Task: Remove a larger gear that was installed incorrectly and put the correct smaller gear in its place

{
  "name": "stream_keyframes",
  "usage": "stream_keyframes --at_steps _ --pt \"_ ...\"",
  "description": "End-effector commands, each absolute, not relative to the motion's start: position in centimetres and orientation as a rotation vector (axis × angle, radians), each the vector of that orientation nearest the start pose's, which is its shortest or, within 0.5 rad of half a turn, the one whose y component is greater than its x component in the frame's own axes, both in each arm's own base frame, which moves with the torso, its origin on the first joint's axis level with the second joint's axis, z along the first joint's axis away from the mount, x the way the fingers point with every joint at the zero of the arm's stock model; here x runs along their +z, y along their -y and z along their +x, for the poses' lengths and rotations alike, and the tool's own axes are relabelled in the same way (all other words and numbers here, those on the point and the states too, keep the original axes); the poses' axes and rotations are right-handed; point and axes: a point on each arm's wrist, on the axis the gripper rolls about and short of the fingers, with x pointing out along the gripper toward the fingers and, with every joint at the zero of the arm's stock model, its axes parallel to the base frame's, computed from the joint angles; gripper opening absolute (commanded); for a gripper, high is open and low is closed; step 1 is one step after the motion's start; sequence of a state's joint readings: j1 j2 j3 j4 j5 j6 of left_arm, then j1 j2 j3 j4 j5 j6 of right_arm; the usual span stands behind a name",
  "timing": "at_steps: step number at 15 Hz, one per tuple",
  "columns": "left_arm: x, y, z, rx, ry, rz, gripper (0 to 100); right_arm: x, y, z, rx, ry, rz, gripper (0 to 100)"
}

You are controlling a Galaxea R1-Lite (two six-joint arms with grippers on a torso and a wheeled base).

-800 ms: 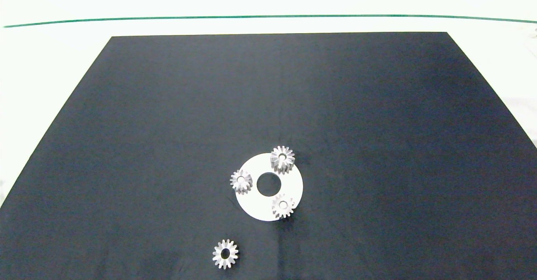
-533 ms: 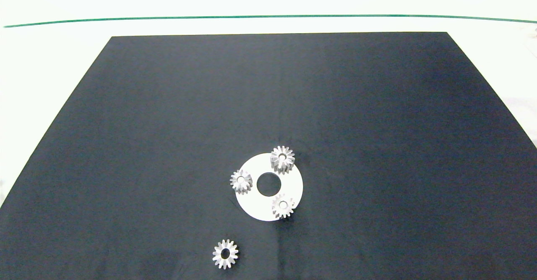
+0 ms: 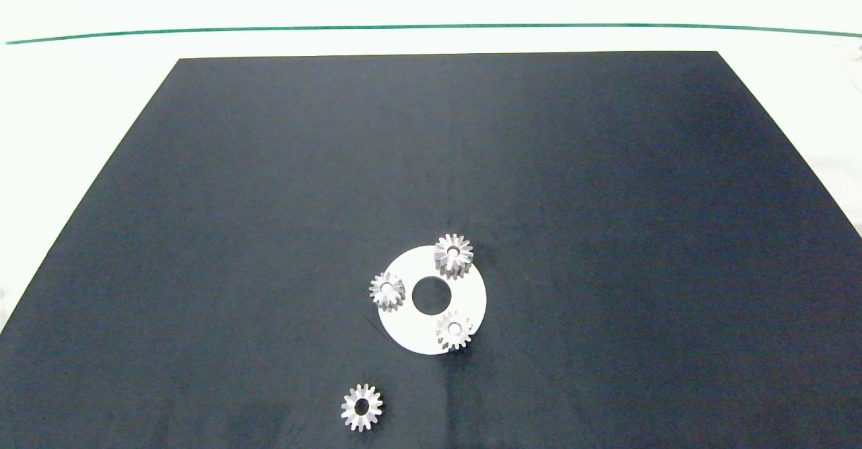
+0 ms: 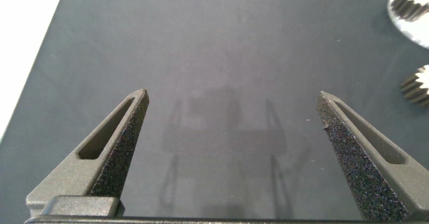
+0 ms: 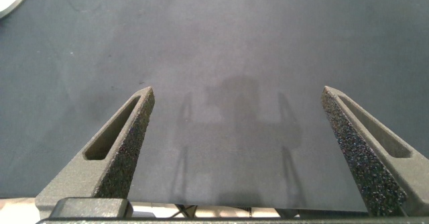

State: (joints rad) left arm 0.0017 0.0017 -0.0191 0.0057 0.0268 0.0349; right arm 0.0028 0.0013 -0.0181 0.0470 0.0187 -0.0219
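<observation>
Left hand (image 4: 231, 127) is spread wide with nothing in it, hovering over bare dark mat (image 3: 269, 200) on the bench, and only from its own wrist view do you catch the edge of a gear and the white disc off at the corner. Neither arm shows up in the overhead shot at all, so both are parked out past the edges. Going left to right on the bench: the spare smaller gear (image 3: 361, 407) lies loose on the mat, near the front edge and well apart from the white disc (image 3: 431, 328). On the disc's rim sit three gears: a small one (image 3: 386, 291) at its left edge, the larger gear (image 3: 453, 254) at the far side looking a bit taller and wider, and another small one (image 3: 454, 331) at the near side. Right hand (image 5: 238, 130) is also spread open and empty over plain mat, with a sliver of the disc just in its corner. What I'd worry about: those gears look nearly identical from above, so grabbing a correct small one instead of the big one seems like the easy mistake. The disc also looks thin and unfixed, so a sideways nudge while lifting could probably drag it and knock the other two off. Pointed teeth may slip between the pads too.
</observation>
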Motion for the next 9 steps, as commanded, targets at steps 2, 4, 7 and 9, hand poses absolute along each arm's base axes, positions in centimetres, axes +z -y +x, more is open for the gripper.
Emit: stream_keyframes --at_steps 2,4,7,9 --pt "17.3 0.0 -2.8 0.030 -0.174 0.131 100 11.8 0.0 -2.6 0.044 -0.093 -0.029 100" --pt "22.3 0.0 -1.7 0.029 -0.254 0.137 100 14.3 0.0 -2.3 0.046 -0.140 -0.064 100" --pt "28.4 -0.2 1.1 0.076 -0.381 0.184 100 19.1 -0.1 1.2 0.081 -0.247 -0.237 100" --pt "29.0 -0.5 3.3 0.109 -0.536 0.177 100 22.0 -0.4 4.8 0.131 -0.315 -0.259 100"
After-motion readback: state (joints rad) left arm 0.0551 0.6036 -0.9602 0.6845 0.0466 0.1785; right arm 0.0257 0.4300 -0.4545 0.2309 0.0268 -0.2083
